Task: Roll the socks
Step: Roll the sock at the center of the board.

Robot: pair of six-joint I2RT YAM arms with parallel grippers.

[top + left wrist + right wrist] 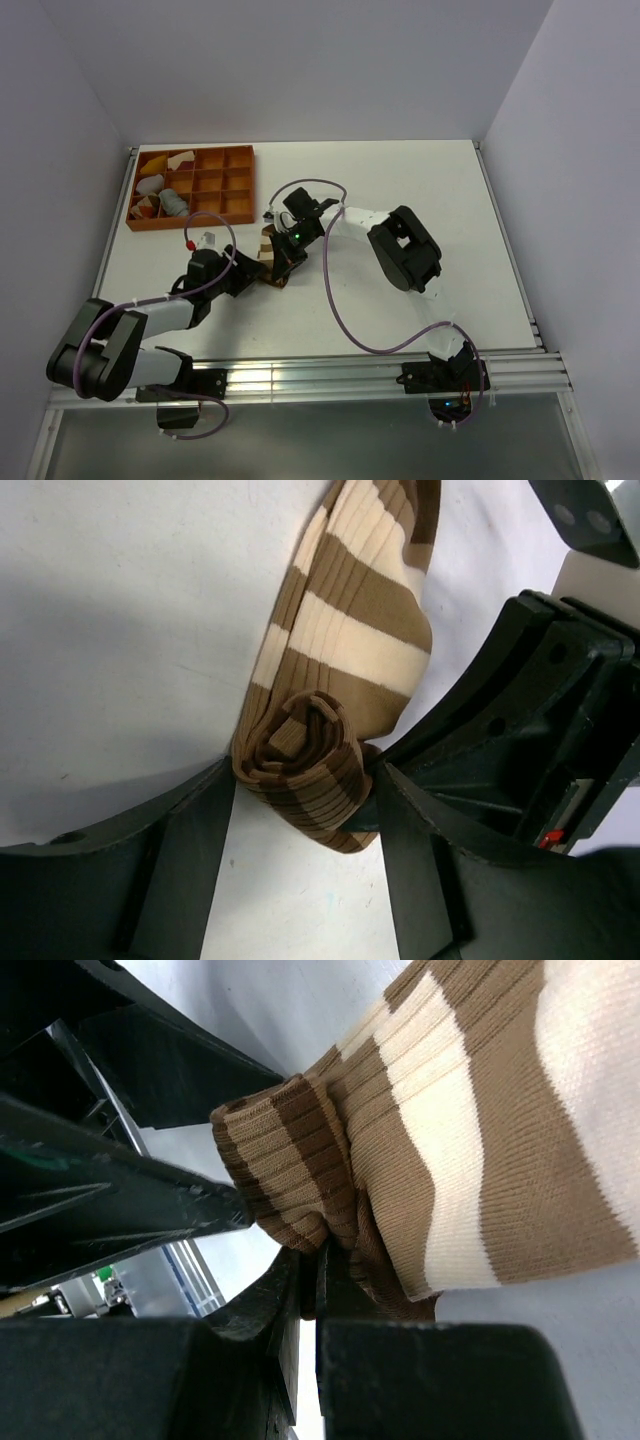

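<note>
The brown ribbed fabric sock with cream stripes (271, 257) lies mid-way on the white tabletop (420, 180), with open surface to its right and far side. The left pincer (305, 815) is closing on its rolled end. The right pincer (316, 1275), nearly closed, pinches the fabric. From above, both hide most of it. A grey fabric sock (174, 203) sits in the orange compartmented tray (251, 190), far left.
</note>
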